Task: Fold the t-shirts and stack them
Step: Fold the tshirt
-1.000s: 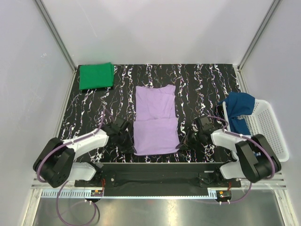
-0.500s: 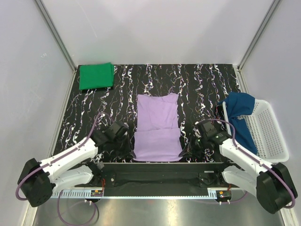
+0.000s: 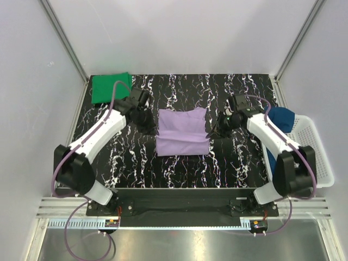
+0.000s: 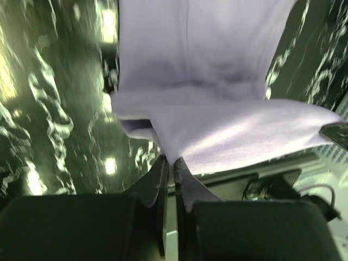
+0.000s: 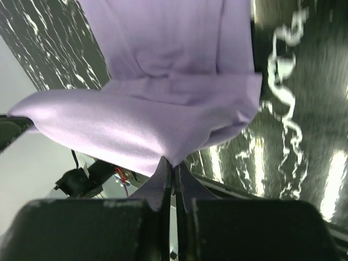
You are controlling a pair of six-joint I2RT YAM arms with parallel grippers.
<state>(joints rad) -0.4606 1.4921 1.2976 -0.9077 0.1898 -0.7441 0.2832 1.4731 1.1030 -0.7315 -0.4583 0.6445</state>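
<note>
- Lavender t-shirt [image 3: 182, 132]: mid-table, doubled over. The upper layer is lifted and sags above the layer lying flat. Its near fold edge runs straight across.
- Left end effector [image 4: 173, 163]: at the shirt's left edge, fingers pressed narrow on a corner of the lifted layer.
- Right end effector [image 5: 174, 166]: at the shirt's right edge, fingers likewise pinched on the opposite corner.
- Green t-shirt [image 3: 110, 87]: folded, at the far left corner, well apart from the lavender one.
- Dark blue t-shirt [image 3: 280, 120]: draped over the far rim of the basket [image 3: 315, 157] at the right edge.
- Table [image 3: 234, 163]: bare marbled surface shows along the whole near side and behind the lavender shirt.
</note>
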